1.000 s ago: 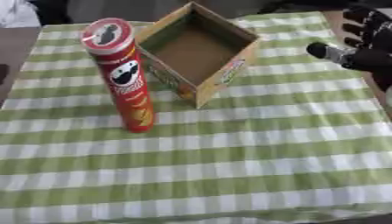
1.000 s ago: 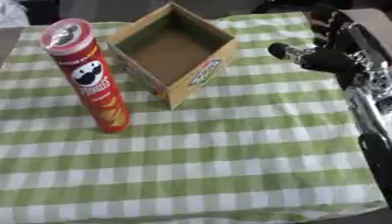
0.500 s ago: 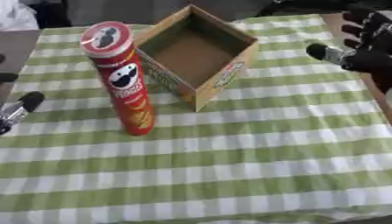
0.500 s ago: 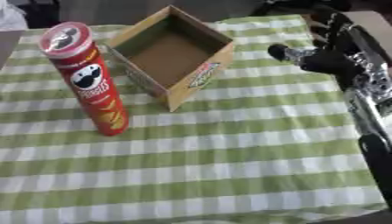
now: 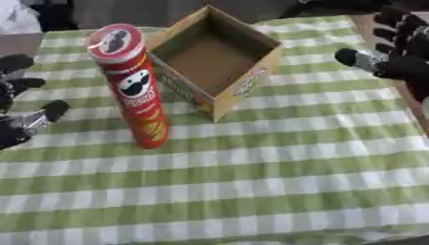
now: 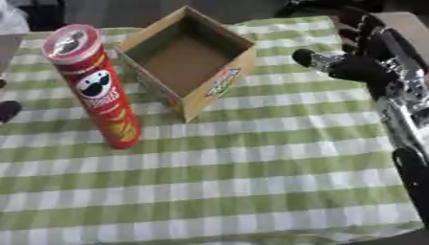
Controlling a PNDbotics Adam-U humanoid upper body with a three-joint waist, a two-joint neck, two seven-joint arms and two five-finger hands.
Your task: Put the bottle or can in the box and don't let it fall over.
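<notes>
Left hand (image 5: 18, 103) newly nearer upright can (image 5: 130, 86), fingers spread, empty.

Looks like a test room for robots, set up a bit like a home. A desk (image 5: 394, 105) covered with a green and white checked cloth (image 5: 251, 182), like at a picnic. On the cloth only a tall red chip can (image 5: 130, 86) and an open cardboard box (image 5: 220, 60), laid out neatly as for a trial. Black robot arm with silver joints (image 6: 402, 91) along the right edge. Dark, blurry shapes past the far edge of the desk, too unclear to name.
</notes>
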